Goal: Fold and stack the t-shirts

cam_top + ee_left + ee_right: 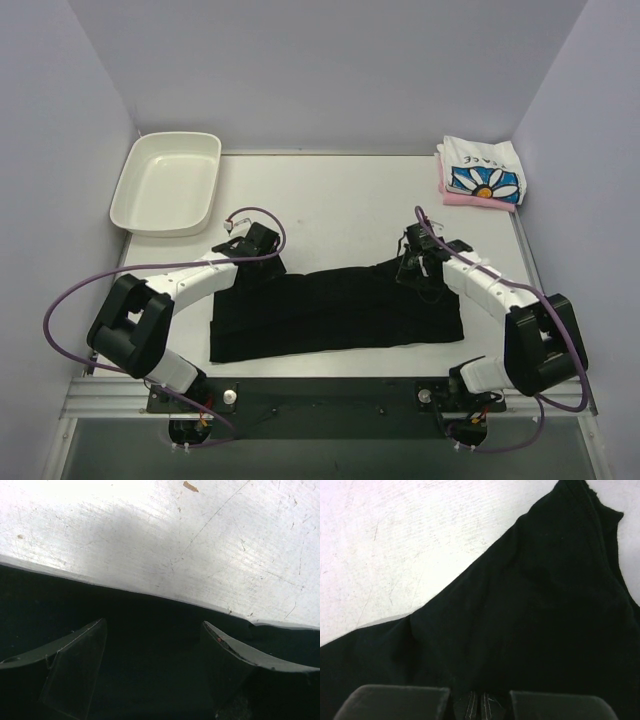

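The black shirt [335,310] lies spread flat on the table [340,210], stretching from one gripper to the other along the near edge.

The left gripper [260,266] sits low over the shirt's far left corner with its jaws released and standing wide. In the left wrist view, black cloth [150,680] fills the space between and under the fingers [75,660]. The shirt's edge runs just ahead of the tips, with bare scratched table beyond it. Nothing is pinched there.

The right gripper [412,268] is down on the shirt's far right part with its jaws clenched. In the right wrist view [480,702] a stitched seam of the black cloth [545,605] is nipped in the narrow slit between the two pads. The fabric runs up ahead of the jaws in a soft ridge, and its edge slants away toward the upper right. Bare table lies ahead and to the left of it.

Well beyond the right jaws, in the far right corner, a folded daisy shirt [483,170] rests on top of a folded pink shirt [478,198]. Well beyond the left jaws, in the far left corner, stands a white tray [135,165].
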